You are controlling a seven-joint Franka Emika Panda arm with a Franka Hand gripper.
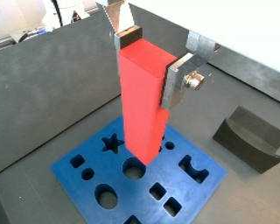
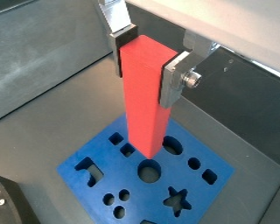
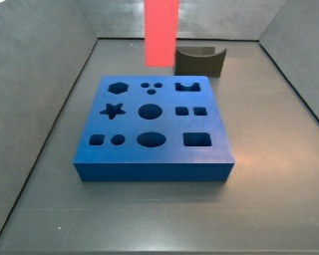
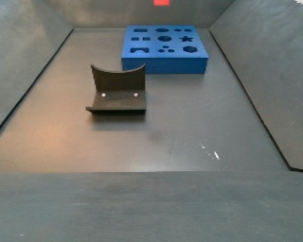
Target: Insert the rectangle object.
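Observation:
My gripper (image 1: 152, 59) is shut on the upper end of a long red rectangular block (image 1: 145, 105) and holds it upright. It shows the same way in the other wrist view, gripper (image 2: 150, 59) and block (image 2: 145, 105). The block's lower end hangs over a blue board (image 1: 84, 166) with several shaped holes, apart from it. In a side view the block (image 3: 162, 30) hangs above the far edge of the board (image 3: 156, 167), and the gripper is out of frame. A rectangular hole (image 3: 198, 139) lies at the board's near right. A long lower part of the block shows above the board (image 4: 167, 62).
The dark fixture (image 3: 199, 60) stands on the floor just beyond the board, also in the other side view (image 4: 116, 90) and in a wrist view (image 1: 254, 136). Grey walls (image 3: 43, 90) enclose the floor on all sides.

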